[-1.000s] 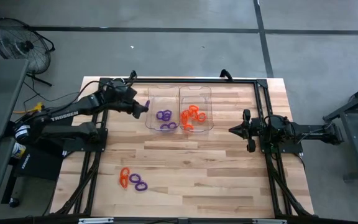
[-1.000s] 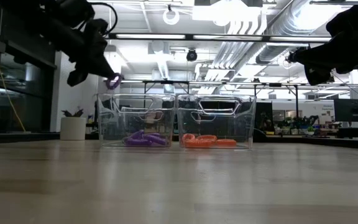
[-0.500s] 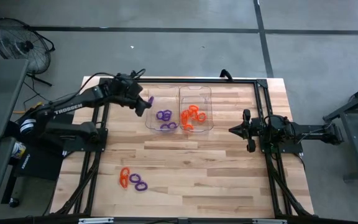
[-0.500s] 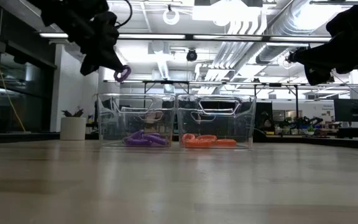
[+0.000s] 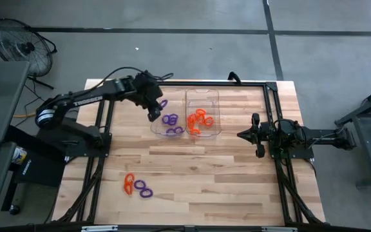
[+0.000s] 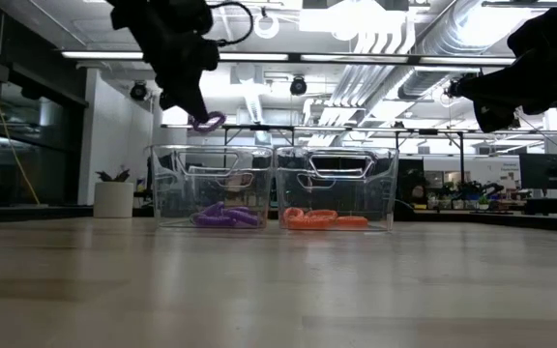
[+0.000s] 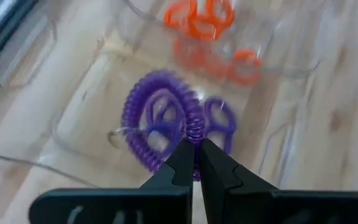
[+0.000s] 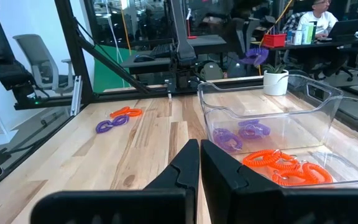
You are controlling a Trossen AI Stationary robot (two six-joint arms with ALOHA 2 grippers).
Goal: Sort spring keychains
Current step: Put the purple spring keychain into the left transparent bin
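Two clear trays (image 5: 185,96); the left gripper (image 7: 194,158) pinches one purple keychain (image 7: 160,118) above the purple tray, coils visible only from the wrist.

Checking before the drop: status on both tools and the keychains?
Left tool shut on purple keychain, over the purple tray. Right tool shut, empty, parked right of trays. Four keychains unsorted on table. Nothing blocking.
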